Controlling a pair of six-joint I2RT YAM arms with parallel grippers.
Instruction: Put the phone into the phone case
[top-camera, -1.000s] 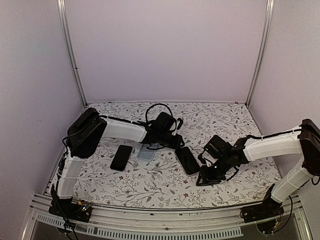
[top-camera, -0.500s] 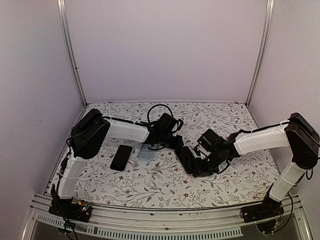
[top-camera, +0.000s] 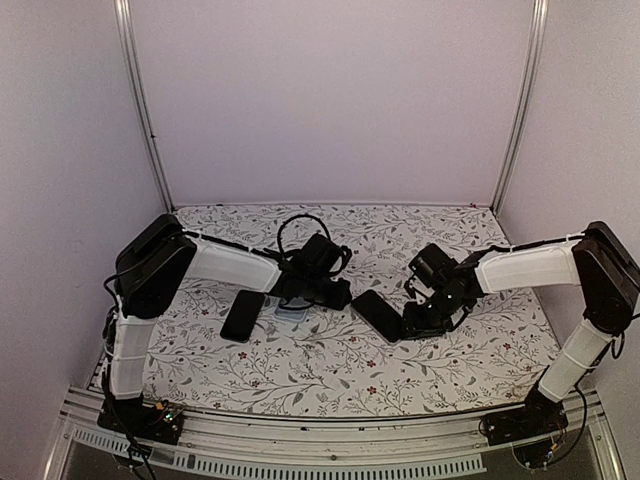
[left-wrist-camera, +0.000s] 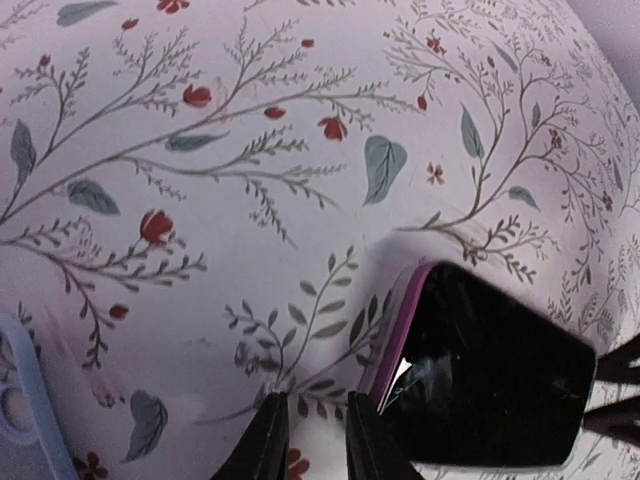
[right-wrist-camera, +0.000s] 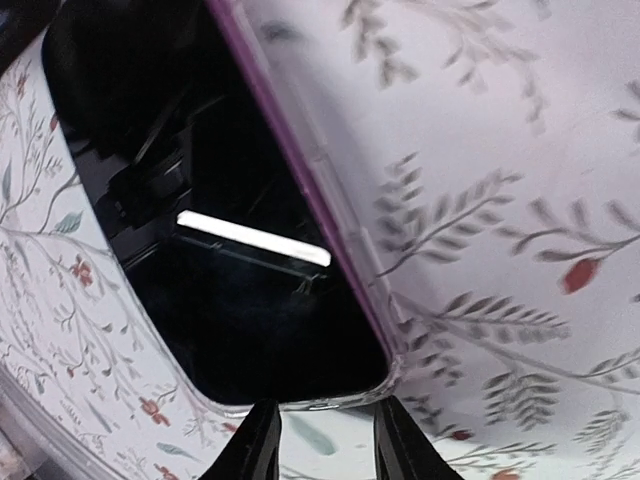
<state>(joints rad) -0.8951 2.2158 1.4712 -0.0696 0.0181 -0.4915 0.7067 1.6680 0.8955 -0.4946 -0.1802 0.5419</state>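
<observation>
On the flowered cloth (top-camera: 300, 375) near the middle of the table, you have a dark phone (top-camera: 377, 317) with a purple rim lying flat, screen up and turned on a slant. Your right gripper (right-wrist-camera: 327, 425) is low at the near right end of this phone. Its fingers are parted with a moderate gap, and the rounded corner of the phone lies just ahead of the fingertips, not between them; whether they touch it cannot be told. Your left gripper (left-wrist-camera: 315, 430) is at the opposite, far left end of the same phone, also low over the cloth. Its two fingers stand only slightly apart, with a thin strip of cloth showing between them and nothing held. The purple corner of the phone is just to the right of these fingertips. A clear case (top-camera: 290, 313) lies on the left side of your left gripper, partly hidden under it in the top view. A black phone (top-camera: 243, 315) lies flat just beside this case, on its left, well apart from both grippers.
</observation>
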